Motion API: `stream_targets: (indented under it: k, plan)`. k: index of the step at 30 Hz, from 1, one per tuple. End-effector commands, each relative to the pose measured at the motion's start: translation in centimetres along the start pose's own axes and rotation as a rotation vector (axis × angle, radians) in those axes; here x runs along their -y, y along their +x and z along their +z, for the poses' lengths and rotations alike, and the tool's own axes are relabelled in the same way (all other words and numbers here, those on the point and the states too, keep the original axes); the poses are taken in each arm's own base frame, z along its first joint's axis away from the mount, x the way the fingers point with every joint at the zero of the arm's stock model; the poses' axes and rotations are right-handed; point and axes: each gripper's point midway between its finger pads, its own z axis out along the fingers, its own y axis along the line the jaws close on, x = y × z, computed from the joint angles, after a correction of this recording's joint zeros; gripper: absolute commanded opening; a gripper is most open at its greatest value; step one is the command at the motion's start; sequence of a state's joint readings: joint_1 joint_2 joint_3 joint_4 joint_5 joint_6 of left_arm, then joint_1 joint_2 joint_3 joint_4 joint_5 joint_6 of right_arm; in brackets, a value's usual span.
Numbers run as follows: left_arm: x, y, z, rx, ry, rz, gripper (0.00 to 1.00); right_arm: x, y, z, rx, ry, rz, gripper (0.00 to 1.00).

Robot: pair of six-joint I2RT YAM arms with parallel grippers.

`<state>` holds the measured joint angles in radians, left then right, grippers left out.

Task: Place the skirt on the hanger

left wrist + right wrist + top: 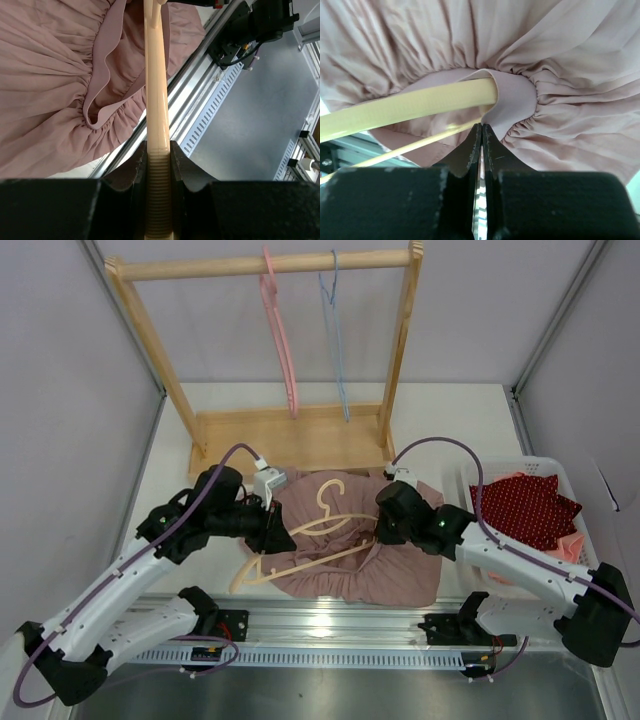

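On the table (440, 430) the pink skirt (400, 575) was spread between the arms. The cream hanger (300, 562) was held over it, one end tucked under the waistband. The hanger was clamped by the left gripper (159, 150). The right gripper (481, 131) was closed at the waistband.

Bright even light, glare on rail (320, 625).

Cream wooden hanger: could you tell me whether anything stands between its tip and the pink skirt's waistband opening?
Nothing visible does. The cream wooden hanger's tip sits under the waistband of the pink gathered skirt, whose edge the right pincer pinches beside it. The left pincer clamps its other arm.
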<state>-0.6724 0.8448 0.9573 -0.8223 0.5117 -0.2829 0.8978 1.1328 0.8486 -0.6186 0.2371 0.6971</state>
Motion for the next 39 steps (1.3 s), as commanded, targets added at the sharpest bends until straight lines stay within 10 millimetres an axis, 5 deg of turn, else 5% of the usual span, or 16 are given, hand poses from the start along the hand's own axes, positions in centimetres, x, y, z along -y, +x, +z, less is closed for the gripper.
stream_targets:
  k: [1,32,35,39]
  plan:
    - [1.5,-2.0,0.9,0.075,0.100,0.043,0.00,-1.5,-2.2,-1.8,0.063,-0.043,-0.009,0.03]
    - [-0.3,-2.8,10.1,0.151,0.212,-0.056,0.00,-3.3,0.4,-1.8,0.004,-0.058,-0.064,0.02]
    - [-0.7,-2.2,11.1,0.126,0.188,-0.051,0.00,-2.8,0.9,-1.3,0.000,-0.044,-0.075,0.10]
    - [-1.6,-1.4,12.0,0.097,0.147,-0.058,0.00,-1.7,1.0,-1.4,0.008,0.001,-0.100,0.41]
